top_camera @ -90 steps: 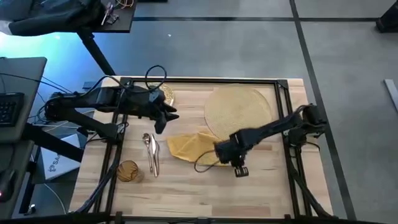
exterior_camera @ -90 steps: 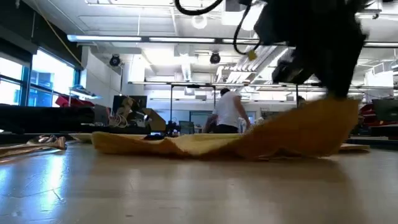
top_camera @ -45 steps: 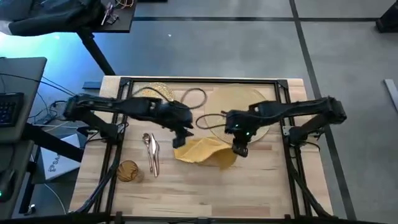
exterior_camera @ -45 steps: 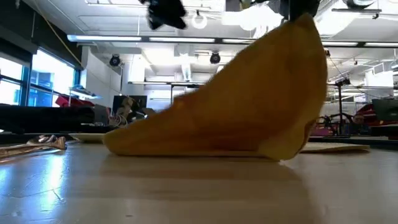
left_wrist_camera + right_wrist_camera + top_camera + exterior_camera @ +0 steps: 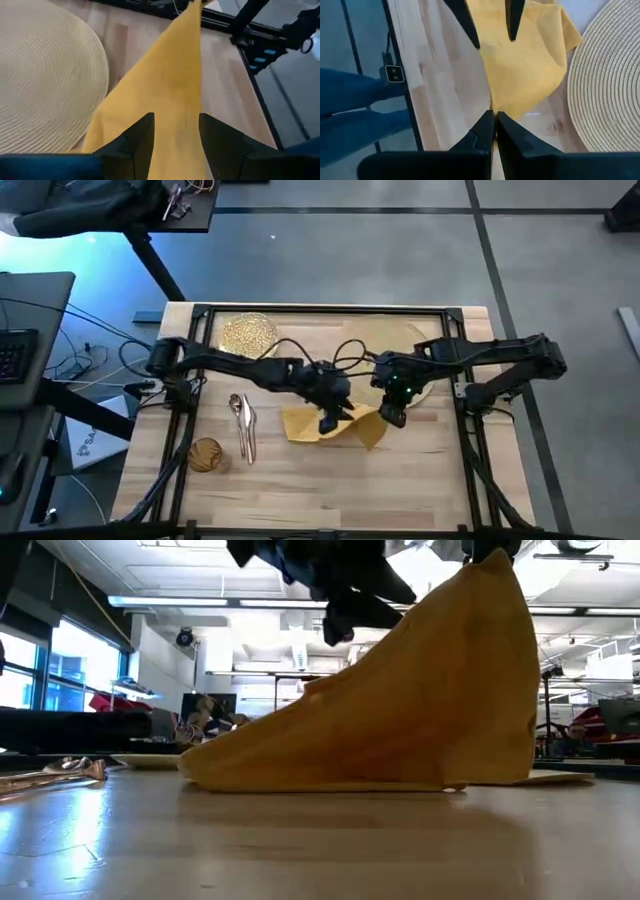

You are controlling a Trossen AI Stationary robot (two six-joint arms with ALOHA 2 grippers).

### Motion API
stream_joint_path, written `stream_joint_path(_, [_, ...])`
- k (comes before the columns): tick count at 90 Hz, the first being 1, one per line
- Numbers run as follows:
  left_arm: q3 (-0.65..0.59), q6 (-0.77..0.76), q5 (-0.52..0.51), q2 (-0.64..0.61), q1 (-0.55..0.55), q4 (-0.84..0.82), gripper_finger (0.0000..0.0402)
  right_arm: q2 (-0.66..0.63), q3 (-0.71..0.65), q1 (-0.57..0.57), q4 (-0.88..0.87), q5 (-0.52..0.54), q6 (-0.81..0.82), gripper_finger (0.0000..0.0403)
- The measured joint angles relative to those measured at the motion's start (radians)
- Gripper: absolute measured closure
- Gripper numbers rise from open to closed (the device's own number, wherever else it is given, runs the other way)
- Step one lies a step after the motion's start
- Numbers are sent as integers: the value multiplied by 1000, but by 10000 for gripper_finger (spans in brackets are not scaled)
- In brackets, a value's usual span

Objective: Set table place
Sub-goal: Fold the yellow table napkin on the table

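Light planks of the worktop (image 5: 300, 490) carry an unfinished place: tumbler (image 5: 205, 454) and cutlery (image 5: 243, 425) near left, napkin (image 5: 330, 426) mid-table, pinched and lifted by the right gripper (image 5: 392, 418), left gripper (image 5: 331, 423) open over it, mat (image 5: 425, 338) and gold plate (image 5: 248, 334) far, apart.

Off to the side there's a dark desk w/ a keyboard (image 5: 12, 352) and a black office chair (image 5: 85, 205). Grey floor (image 5: 400, 260) w/ dark lines, cables (image 5: 95, 345) hanging around.
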Motion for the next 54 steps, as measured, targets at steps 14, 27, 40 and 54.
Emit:
stream_joint_path(14, [0, -5, -28, 18, -30, 65, 261, 0, 0, -3, 0, 6, -23, 403])
stream_joint_path(27, [0, -11, -153, 28, -54, 52, 262, 0, 0, -3, 0, 17, -28, 403])
stream_joint_path(40, [0, -16, -181, 26, -60, 43, 278, 1, 0, -3, 0, 17, -28, 403])
stream_joint_path(54, [0, -24, -181, 13, -59, 21, 294, 1, 0, -3, 0, 17, -28, 403])
